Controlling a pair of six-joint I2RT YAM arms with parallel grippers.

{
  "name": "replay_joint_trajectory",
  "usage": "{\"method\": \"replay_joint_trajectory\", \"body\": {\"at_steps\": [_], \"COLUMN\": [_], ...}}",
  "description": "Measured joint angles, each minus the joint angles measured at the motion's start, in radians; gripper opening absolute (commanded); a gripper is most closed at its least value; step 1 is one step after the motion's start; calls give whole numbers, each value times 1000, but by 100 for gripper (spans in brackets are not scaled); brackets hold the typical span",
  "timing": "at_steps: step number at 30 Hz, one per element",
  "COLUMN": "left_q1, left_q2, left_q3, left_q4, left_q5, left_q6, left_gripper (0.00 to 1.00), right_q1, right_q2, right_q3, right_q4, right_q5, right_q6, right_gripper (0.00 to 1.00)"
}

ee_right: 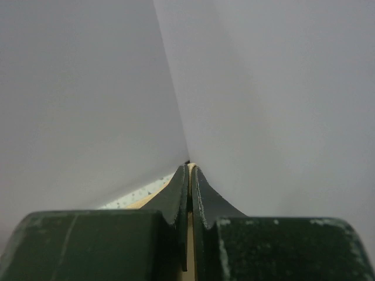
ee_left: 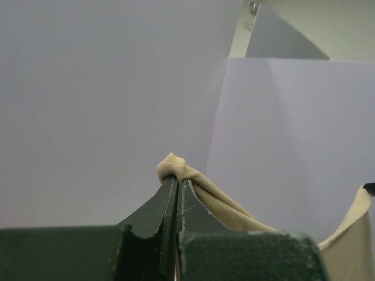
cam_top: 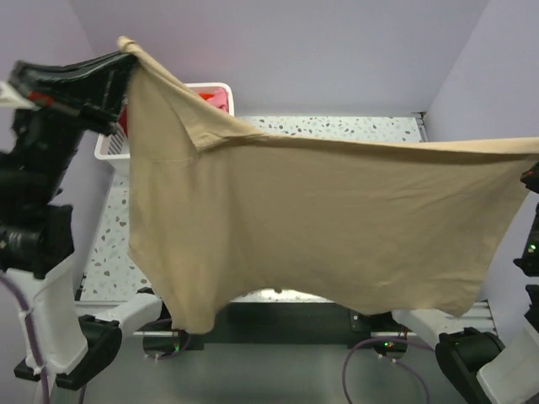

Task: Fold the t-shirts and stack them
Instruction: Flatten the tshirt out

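Early going: the tan t-shirt [cam_top: 320,227] hangs spread above the surface [cam_top: 354,126], stretched between both arms, no fold made yet, and red cloth [cam_top: 217,99] sits in the basket [cam_top: 114,150]. Left fingers [ee_left: 166,200] are pinched tight on one top corner; right fingers [ee_right: 179,190] are clamped on the other edge.

You have soft, even, fairly bright light, with no hard shadows on the pale lavender walls [cam_top: 337,50]. The large plain tan cloth t-shirt [cam_top: 320,227] is sharp in your overhead view, and the scene dims below its hem. Your wrist views go soft near the lens, where the black left gripper [ee_left: 177,182] and black right gripper [ee_right: 190,171] fill the bottom edge.
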Motion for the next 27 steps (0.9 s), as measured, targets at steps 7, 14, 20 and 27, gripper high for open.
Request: {"method": "replay_joint_trajectory", "body": {"at_steps": [7,14,20,27], "left_q1": [-90,-285,-312,-308], "left_q2": [255,846,1265,1209], "left_q3": [-211,23,317,94], "left_q4": [66,7,-6,32], "left_q5": [32,-21,-173,-274], "left_q6": [10,116,168,182], "left_gripper": [0,0,84,100], "right_q1": [0,-8,-148,-293], "right_q2": [0,90,420,729], "right_q3": [-304,-697,-743,-560], "right_q4": [31,188,279,148], "right_q5": [57,141,111,35], "right_q6": [0,-5,51,135], "right_gripper": [0,0,26,99]}}
